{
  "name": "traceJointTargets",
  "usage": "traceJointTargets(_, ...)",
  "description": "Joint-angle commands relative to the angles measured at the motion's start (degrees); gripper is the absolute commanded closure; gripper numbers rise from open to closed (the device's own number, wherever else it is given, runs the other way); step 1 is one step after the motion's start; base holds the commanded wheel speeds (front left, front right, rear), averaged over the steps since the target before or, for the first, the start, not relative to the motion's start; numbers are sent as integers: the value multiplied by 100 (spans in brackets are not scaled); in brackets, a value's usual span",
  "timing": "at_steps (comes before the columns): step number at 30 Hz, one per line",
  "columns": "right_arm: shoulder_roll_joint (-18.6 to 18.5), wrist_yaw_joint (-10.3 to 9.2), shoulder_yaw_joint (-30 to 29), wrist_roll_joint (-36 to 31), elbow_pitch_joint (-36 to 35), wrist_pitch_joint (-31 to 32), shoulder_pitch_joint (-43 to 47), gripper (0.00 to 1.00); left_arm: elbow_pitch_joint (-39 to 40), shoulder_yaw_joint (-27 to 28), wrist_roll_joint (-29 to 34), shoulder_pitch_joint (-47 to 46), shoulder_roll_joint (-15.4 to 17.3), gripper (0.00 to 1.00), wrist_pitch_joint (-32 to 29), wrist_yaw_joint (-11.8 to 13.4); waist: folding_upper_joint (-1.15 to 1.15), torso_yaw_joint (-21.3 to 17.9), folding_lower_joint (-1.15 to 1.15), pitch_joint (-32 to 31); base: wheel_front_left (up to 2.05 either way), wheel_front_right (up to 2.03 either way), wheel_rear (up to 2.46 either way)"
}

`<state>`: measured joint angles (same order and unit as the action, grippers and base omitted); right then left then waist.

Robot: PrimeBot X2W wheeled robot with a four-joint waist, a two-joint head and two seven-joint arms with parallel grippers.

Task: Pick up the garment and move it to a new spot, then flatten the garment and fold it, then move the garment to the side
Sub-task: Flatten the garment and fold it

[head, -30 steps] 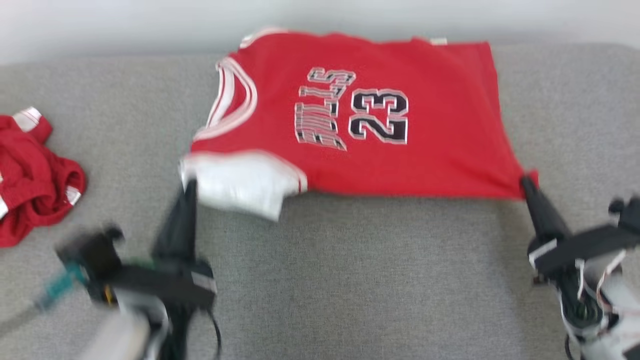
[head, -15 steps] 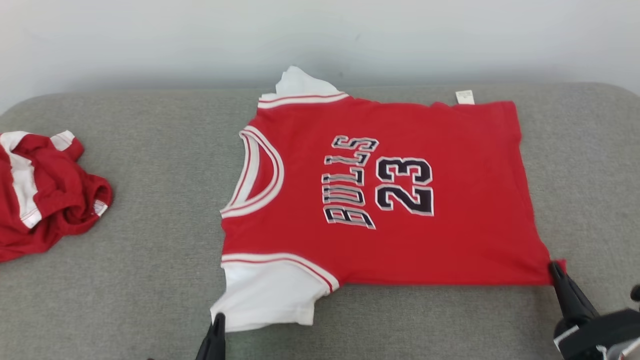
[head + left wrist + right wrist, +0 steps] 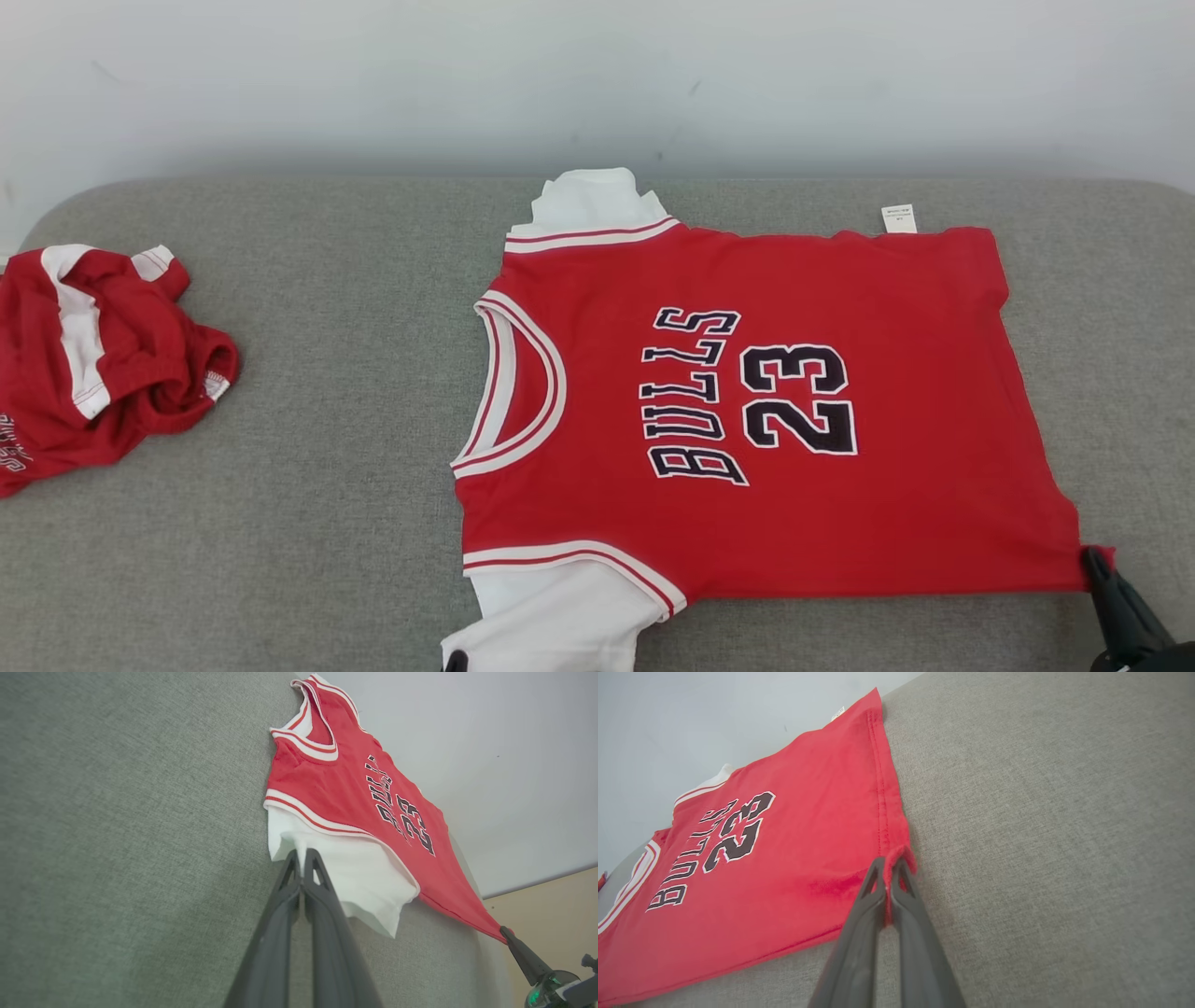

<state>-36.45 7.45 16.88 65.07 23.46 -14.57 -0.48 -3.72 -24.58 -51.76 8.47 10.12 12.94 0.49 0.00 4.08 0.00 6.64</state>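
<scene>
Inventory: two garments, two grippers, one grey cushion [image 3: 308, 523], one pale wall [image 3: 597, 84].

1. The jersey [image 3: 766, 411] (red, white sleeves, "BULLS 23" on the chest) lies spread flat on the cushion, right of centre in the head view. Its collar points to the robot's left and its hem to the right. One white tag [image 3: 898, 217] sticks out at the far hem corner.
2. The second garment [image 3: 93, 364], also red and white, lies crumpled at the cushion's left end, well apart from the jersey.

Arm pose:
- The left gripper [image 3: 302, 855] reaches low along the cushion. Its fingers are pressed together on the edge of the near white sleeve.
- The right gripper [image 3: 889, 863] also lies low, fingers pinched on the near hem corner. The red cloth bunches slightly at the tips.

Change from the earlier frames: the whole head picture has shifted (the camera moved), so the jersey now sits lower in it. Both grippers keep the same holds. The near sleeve, bunched a second ago, now lies flatter, and the far sleeve peeks out behind the shoulder.
</scene>
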Motion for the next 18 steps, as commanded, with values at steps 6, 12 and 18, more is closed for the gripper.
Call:
traceJointTargets(6,217,4,-27,-285,-110,173,-59,100,70,-3,362,-319,193,100,73,-108,0,-92,0,-12,0,0,0)
traceJointTargets(12,314,4,-184,-229,-265,308,-219,100,153,47,562,-839,298,100,15,-145,0,-192,0,-8,0,0,0)
traceJointTargets(18,461,4,-238,-382,-140,674,-757,100,-214,134,741,-1858,498,100,-283,-188,0,-351,0,100,0,0,0)
